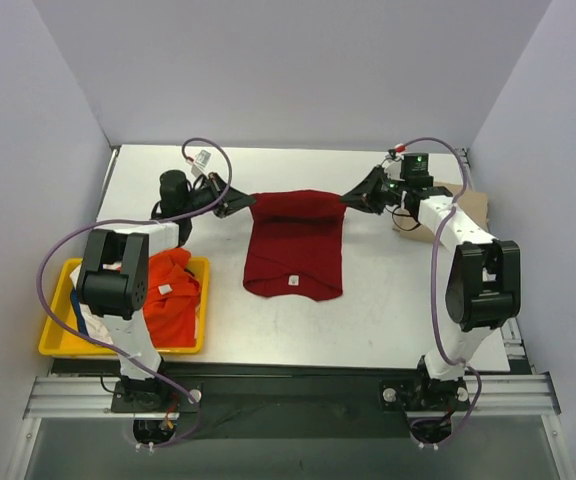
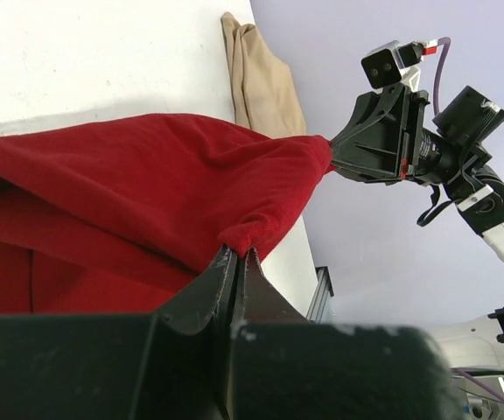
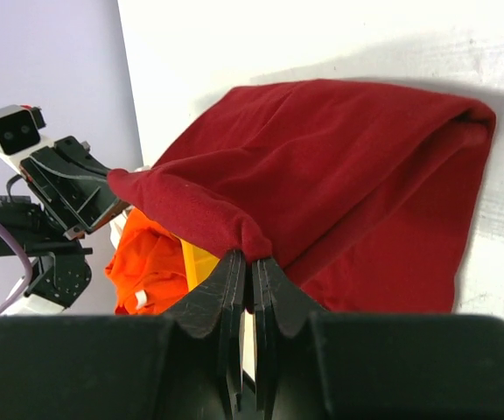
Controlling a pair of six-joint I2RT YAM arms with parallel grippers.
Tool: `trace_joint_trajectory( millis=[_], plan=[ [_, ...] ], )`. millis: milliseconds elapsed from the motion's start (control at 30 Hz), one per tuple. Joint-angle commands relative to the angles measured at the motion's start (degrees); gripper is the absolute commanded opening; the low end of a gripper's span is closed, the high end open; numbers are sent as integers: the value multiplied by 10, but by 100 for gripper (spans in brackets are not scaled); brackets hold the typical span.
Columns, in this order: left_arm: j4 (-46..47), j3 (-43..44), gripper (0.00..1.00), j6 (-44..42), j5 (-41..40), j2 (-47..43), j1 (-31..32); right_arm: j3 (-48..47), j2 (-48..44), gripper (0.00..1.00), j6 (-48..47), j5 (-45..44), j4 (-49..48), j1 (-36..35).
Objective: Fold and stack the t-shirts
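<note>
The dark red t-shirt [image 1: 294, 243] lies in the middle of the table, its far edge lifted and stretched between both grippers. My left gripper [image 1: 248, 205] is shut on its far left corner, with the cloth [image 2: 147, 192] pinched at the fingertips in the left wrist view. My right gripper [image 1: 348, 201] is shut on its far right corner; the shirt also fills the right wrist view [image 3: 339, 166]. A tan t-shirt [image 1: 463, 205] lies folded at the right edge, partly behind the right arm, and shows in the left wrist view [image 2: 261, 83]. An orange t-shirt [image 1: 173, 295] lies in the yellow tray.
The yellow tray [image 1: 58, 340] sits at the near left under my left arm, with white and blue cloth [image 1: 93, 322] beside the orange shirt. Grey walls close the table on three sides. Purple cables loop over both arms.
</note>
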State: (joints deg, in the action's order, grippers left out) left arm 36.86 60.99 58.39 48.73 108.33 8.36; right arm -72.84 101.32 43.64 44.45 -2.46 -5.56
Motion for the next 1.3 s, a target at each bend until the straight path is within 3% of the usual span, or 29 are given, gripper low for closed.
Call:
trace_joint_trajectory(
  millis=[0, 867, 1267],
  plan=[
    [14, -13, 0, -21, 12, -44, -7, 18, -44, 0, -17, 17, 6, -9],
    [-77, -112, 0, -85, 35, -130, -12, 112, -115, 0, -58, 14, 82, -16],
    [-239, -94, 2, -201, 37, -126, -14, 122, -83, 0, -120, -1, 148, -43]
  ],
)
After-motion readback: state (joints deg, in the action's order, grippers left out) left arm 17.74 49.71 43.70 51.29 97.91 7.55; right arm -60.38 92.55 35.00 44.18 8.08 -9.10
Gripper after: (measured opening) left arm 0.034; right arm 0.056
